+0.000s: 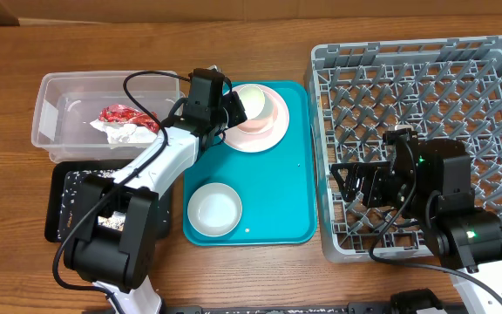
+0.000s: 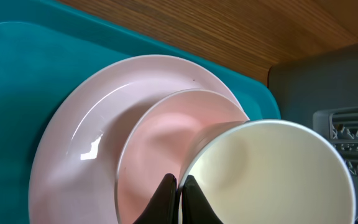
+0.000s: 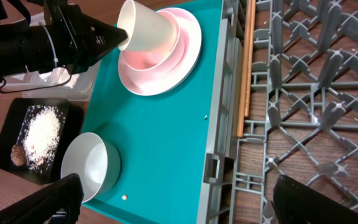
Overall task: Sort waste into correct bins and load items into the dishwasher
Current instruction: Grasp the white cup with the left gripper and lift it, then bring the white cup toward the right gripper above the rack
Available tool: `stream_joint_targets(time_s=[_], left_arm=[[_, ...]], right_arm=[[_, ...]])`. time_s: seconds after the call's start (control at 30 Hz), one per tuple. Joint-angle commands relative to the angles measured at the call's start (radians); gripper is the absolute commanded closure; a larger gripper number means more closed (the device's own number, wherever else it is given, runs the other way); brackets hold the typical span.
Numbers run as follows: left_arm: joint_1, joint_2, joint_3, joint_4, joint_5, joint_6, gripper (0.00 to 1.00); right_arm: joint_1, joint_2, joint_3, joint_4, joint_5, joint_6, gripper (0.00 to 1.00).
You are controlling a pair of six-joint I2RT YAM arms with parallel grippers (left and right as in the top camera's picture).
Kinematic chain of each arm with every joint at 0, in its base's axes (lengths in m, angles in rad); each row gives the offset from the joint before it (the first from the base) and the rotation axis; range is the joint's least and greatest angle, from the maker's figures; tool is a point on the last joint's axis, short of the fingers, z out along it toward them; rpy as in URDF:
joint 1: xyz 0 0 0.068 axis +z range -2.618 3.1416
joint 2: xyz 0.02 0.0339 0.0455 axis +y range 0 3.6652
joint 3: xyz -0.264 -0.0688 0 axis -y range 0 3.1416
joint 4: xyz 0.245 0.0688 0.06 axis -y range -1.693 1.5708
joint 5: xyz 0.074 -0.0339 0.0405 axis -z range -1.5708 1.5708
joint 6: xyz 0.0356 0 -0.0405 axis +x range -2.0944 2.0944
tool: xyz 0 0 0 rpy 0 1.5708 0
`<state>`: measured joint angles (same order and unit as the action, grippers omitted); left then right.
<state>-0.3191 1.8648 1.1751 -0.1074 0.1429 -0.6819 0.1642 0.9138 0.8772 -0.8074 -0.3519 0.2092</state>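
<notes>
A small white cup (image 1: 251,100) is tilted over a pink bowl on a pink plate at the far end of the teal tray. My left gripper (image 1: 234,106) is shut on the cup's rim; in the left wrist view its black fingers (image 2: 166,199) pinch the rim, one inside the cup (image 2: 272,180) and one outside. A white bowl (image 1: 214,211) stands at the tray's near left. My right gripper (image 1: 356,185) hangs wide open and empty over the left edge of the grey dish rack (image 1: 408,78). The red wrapper (image 1: 125,113) and white napkin (image 1: 125,133) lie in the clear tub (image 1: 59,96).
The shallow black tray (image 1: 64,201) left of the teal tray (image 1: 286,192) holds white grains (image 3: 42,127) and a brown scrap (image 3: 18,155). A single grain lies on the teal tray near its front edge. The rack's lattice wall borders the tray on the right.
</notes>
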Motion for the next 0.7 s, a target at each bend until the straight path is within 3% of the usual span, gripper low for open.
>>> stream_joint_targets(time_s=[0.0,0.1,0.2,0.4,0.57,0.67], left_arm=[[0.0,0.007,0.006,0.005,0.008,-0.003,0.96],[0.012,-0.013,0.018,0.001,0.024,-0.003,0.96],[0.042,-0.068,0.034,0.0,0.15,-0.003,0.96],[0.138,-0.203,0.057,0.0,0.647,-0.08,0.96],[0.185,-0.238,0.057,0.001,1.143,-0.111,0.96],[0.182,-0.236,0.056,0.0,1.348,-0.106,0.96]], right_arm=[[-0.003,-0.004,0.024,0.008,-0.009,0.001,0.0],[-0.003,-0.01,0.025,0.023,-0.01,0.001,0.0],[-0.003,-0.021,0.045,0.034,-0.01,0.001,0.0],[-0.003,-0.04,0.116,0.036,-0.074,0.0,0.0],[-0.003,-0.039,0.129,0.068,-0.292,-0.074,0.0],[-0.003,-0.039,0.129,0.089,-0.422,-0.14,0.0]])
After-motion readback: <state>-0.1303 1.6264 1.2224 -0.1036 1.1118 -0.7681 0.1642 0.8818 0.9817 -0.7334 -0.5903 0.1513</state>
